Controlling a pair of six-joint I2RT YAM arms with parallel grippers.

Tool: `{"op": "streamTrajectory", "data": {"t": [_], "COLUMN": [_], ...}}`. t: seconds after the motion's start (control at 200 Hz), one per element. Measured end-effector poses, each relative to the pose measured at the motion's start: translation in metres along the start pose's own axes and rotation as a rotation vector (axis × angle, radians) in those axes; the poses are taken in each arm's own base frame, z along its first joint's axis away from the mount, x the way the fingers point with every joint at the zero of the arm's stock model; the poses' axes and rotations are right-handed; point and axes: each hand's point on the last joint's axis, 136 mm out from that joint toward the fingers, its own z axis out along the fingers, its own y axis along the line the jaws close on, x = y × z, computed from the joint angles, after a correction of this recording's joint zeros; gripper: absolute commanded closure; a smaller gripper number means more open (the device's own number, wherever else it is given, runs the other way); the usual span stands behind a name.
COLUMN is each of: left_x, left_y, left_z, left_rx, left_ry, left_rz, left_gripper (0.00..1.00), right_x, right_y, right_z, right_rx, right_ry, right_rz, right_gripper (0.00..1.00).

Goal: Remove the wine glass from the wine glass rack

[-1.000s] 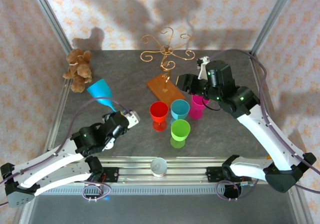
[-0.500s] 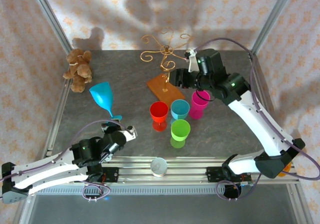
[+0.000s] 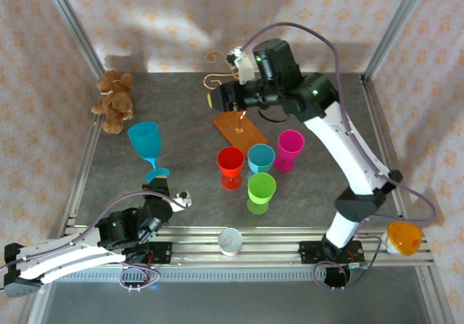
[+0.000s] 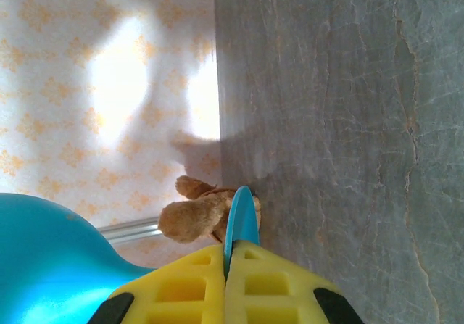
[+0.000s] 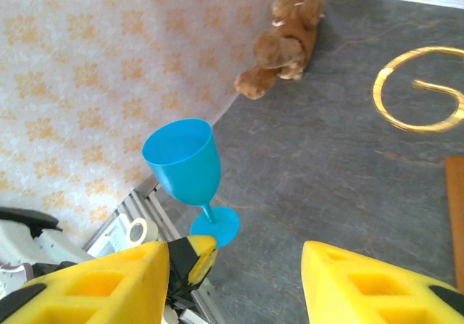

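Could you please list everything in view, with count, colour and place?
wine glass: one, blue, left side, foot in left pincer
wine glass rack: one, gold wire, brown base, far centre
red goblet: one, red, centre
light-blue goblet: one, light blue, beside red
pink goblet: one, pink, right of centre
green goblet: one, green, nearest of the four
teddy bear: one, brown, far left
round object: one, pale, near rail
orange object: one, orange, near right corner
left pincer: one, yellow, shut on wine glass
right pincer: one, yellow, open, by rack top

The wine glass (image 3: 144, 137) is bright blue, the wine glass rack (image 3: 245, 130) gold wire on a brown base. The bench (image 3: 181, 117) is veined grey.
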Motion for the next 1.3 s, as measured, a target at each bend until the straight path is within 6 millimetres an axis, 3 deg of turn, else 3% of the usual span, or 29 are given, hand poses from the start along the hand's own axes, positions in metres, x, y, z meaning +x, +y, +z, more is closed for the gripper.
{"op": "streamTrajectory", "data": {"t": [0.31, 0.556, 0.836, 0.921, 1.116, 1.301], "left_x": [-0.008, -0.017, -0.021, -0.024, -0.029, -0.034], "left_y": [-0.008, -0.016, -0.018, -0.018, -0.017, -0.017], "left_z": [-0.003, -0.003, -0.002, -0.002, -0.001, -0.002], "left_rx": [0.015, 0.04, 0.046, 0.045, 0.039, 0.035], "left_ry": [-0.046, -0.069, -0.073, -0.08, -0.087, -0.101], "left_rz": [0.049, 0.133, 0.192, 0.201, 0.217, 0.232], "left_gripper": [1.0, 1.0, 1.0, 1.0, 1.0, 1.0], "right_x": [0.008, 0.03, 0.055, 0.061, 0.072, 0.076], "right_y": [0.027, 0.03, 0.054, 0.054, 0.044, 0.041], "right_z": [0.048, 0.09, 0.122, 0.132, 0.158, 0.164], "right_rx": [-0.098, -0.126, -0.171, -0.177, -0.169, -0.174], "right_ry": [0.103, 0.185, 0.237, 0.252, 0.284, 0.297], "right_rz": [-0.101, -0.144, -0.227, -0.232, -0.229, -0.246], "right_gripper": [0.39, 0.35, 0.32, 0.24, 0.23, 0.24]}}
